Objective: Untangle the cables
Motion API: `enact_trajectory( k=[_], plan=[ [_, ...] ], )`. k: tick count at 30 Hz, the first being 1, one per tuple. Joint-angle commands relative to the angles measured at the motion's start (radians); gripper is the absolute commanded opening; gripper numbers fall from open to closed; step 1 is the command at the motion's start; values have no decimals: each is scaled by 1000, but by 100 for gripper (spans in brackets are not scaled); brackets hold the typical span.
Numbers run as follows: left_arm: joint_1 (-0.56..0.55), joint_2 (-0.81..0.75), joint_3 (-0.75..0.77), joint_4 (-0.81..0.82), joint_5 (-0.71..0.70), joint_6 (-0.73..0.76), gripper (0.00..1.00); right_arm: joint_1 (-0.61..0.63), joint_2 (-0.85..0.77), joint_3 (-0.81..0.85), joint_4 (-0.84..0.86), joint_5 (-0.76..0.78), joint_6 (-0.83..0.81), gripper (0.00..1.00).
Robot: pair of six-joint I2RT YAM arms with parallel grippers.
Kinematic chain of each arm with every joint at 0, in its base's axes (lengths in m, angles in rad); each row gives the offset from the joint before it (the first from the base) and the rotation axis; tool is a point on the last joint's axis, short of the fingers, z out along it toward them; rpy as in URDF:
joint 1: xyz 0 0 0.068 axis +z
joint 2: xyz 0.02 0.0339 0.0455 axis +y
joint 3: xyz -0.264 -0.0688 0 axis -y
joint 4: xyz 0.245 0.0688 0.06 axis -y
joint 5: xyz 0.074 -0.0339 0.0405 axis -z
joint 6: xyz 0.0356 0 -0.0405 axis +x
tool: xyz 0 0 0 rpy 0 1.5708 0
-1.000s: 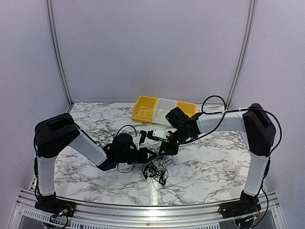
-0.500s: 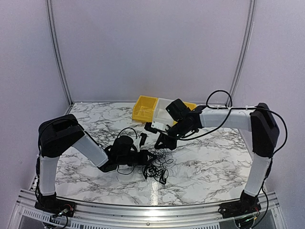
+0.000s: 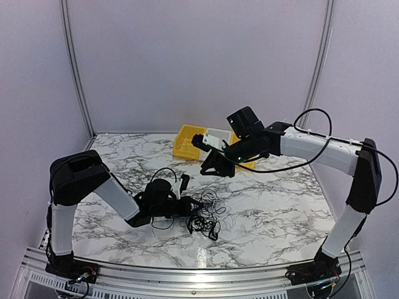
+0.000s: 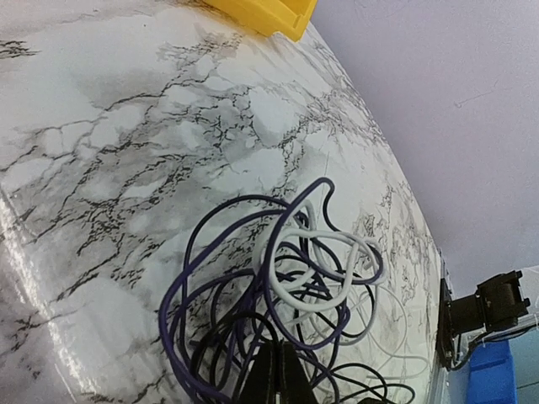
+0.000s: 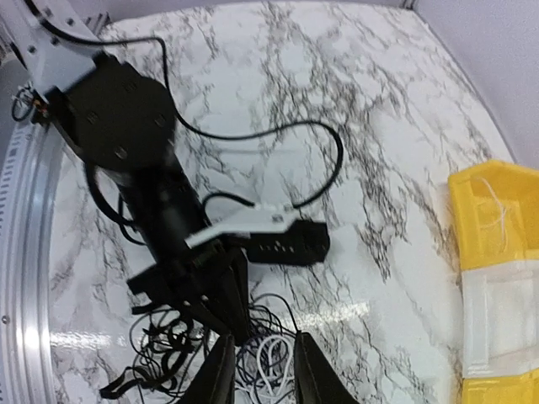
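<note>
Cables (image 3: 204, 217) lie in loose knot on marble table (image 3: 280, 212), near front middle. We see thin strands, mostly dark, one white strand (image 4: 269, 271), all in round loops. We think they are light, soft, bendy, smooth, quick to snag. Left gripper (image 4: 274, 372) pressed together, looks like pinching dark strands at knot edge. Right gripper (image 5: 262, 374) spread, empty, up above knot. Best grab: one loose outer loop.

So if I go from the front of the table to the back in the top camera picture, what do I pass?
cables → right gripper, up in the air → yellow bin
</note>
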Motion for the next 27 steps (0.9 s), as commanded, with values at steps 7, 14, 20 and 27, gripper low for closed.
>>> enact_trajectory(
  k=[7,14,20,27],
  plan=[
    [2,-61,-86,129,-35,-4,0,25,184,-35,-8,225,-58,29],
    [3,-49,-87,133,-31,-14,0,41,274,-3,-34,244,-82,31],
    [3,-45,-84,133,-29,-13,0,43,288,-20,0,301,-67,28],
    [2,-38,-78,132,-25,-13,0,44,297,-21,12,303,-56,19]
  ],
)
